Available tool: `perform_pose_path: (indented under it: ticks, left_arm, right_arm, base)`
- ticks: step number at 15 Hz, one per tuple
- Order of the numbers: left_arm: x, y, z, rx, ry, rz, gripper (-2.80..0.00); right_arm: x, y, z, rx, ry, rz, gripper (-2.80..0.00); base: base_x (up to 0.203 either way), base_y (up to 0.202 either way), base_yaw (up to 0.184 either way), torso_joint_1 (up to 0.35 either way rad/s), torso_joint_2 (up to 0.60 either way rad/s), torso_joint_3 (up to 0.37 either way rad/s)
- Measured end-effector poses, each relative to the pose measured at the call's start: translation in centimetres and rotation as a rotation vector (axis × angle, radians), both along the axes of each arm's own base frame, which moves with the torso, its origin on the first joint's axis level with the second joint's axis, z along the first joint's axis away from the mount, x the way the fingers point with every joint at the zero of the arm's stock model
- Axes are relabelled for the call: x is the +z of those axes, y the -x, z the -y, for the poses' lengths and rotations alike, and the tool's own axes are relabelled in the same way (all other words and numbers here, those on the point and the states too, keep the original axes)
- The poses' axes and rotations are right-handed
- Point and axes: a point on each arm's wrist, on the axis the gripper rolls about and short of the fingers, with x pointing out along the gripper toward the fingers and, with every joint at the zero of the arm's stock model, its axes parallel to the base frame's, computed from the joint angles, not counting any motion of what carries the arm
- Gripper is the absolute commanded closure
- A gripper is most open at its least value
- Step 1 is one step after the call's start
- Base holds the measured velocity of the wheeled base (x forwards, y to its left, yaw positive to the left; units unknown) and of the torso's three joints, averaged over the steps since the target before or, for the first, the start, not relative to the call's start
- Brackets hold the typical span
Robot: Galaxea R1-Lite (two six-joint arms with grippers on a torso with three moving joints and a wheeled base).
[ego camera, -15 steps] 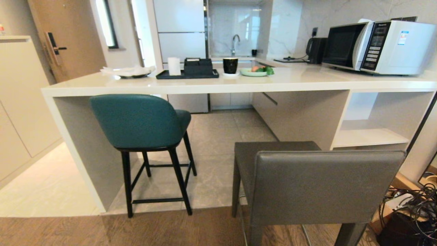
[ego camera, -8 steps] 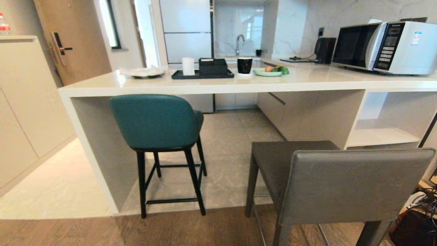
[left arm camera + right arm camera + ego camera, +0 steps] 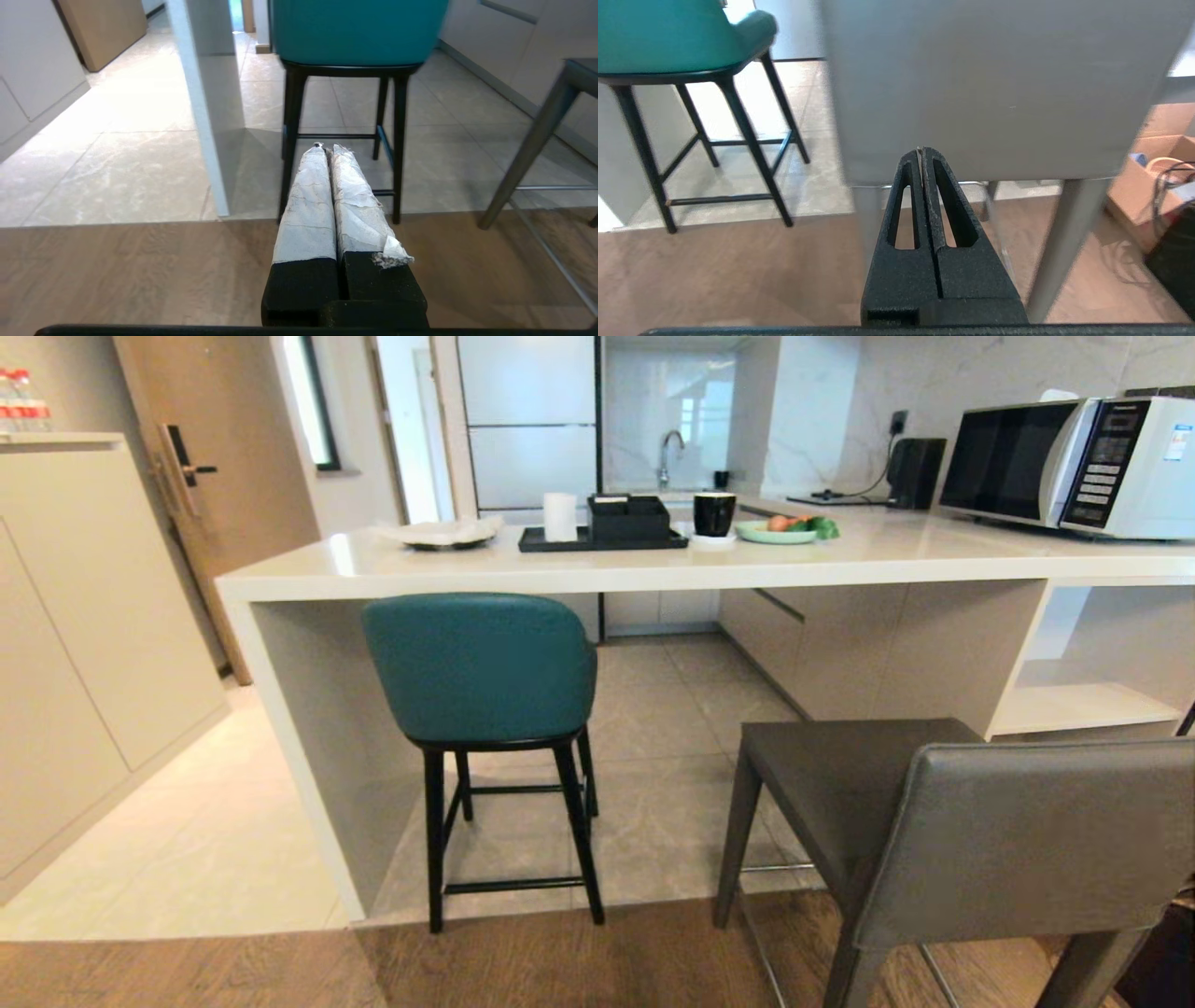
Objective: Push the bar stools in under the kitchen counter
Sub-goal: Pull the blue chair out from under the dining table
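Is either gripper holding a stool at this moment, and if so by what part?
Nothing is held. The left gripper and right gripper are both shut on nothing, short of the teal stool and the grey stool.

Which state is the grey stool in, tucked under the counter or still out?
Out. The grey stool stands clear of the counter, its back legs on the wood floor.

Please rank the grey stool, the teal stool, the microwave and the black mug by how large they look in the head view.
1. grey stool, nearest the camera, which inflates it
2. teal stool
3. microwave, partly cut off by the frame edge
4. black mug
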Motion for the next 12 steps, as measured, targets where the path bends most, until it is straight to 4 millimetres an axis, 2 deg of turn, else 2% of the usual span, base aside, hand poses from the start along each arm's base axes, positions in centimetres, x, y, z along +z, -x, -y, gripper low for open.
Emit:
perform_pose_path:
  ticks: [12]
  left_arm:
    - [0.00,0.00,0.00,0.001,0.001,0.000,0.00]
  right_arm:
    - [0.00,0.00,0.00,0.000,-0.002,0.000,0.00]
  base:
    - [0.000,0.192,0.000,0.001,0.00,0.003]
